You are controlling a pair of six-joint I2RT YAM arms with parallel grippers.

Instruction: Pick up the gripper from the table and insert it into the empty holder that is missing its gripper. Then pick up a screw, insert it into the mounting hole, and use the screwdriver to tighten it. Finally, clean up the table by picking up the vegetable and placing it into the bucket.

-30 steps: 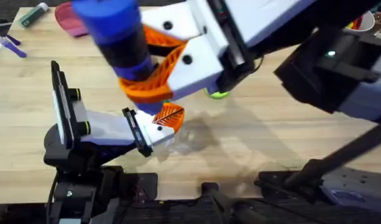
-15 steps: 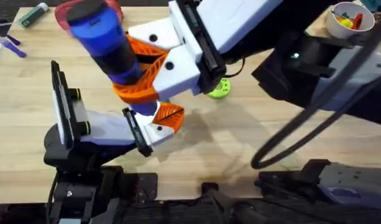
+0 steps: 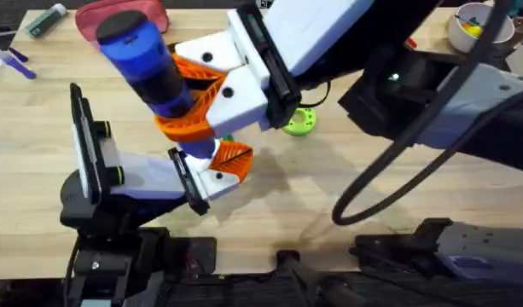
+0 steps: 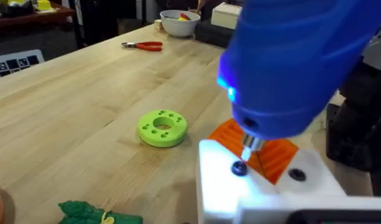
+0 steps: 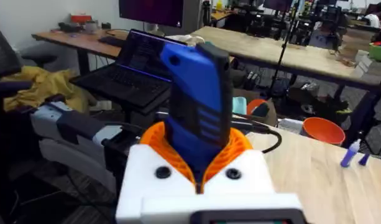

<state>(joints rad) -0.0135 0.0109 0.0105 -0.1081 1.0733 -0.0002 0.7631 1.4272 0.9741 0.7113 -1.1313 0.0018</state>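
Screwdriver (image 3: 150, 64) sits clamped in the right gripper (image 3: 197, 107), over the table's back left, its thin tip (image 4: 247, 149) bearing on the screw (image 4: 239, 168) in the white holder (image 4: 240, 186). It looks rigid, smooth-bodied and top-heavy, so I judge a grip low on the dark band best against slipping. Seated beside the screw is the orange gripper (image 4: 265, 152). Whether the tip is fully engaged in the screw head is too small to tell. The left gripper's jaws are closed.
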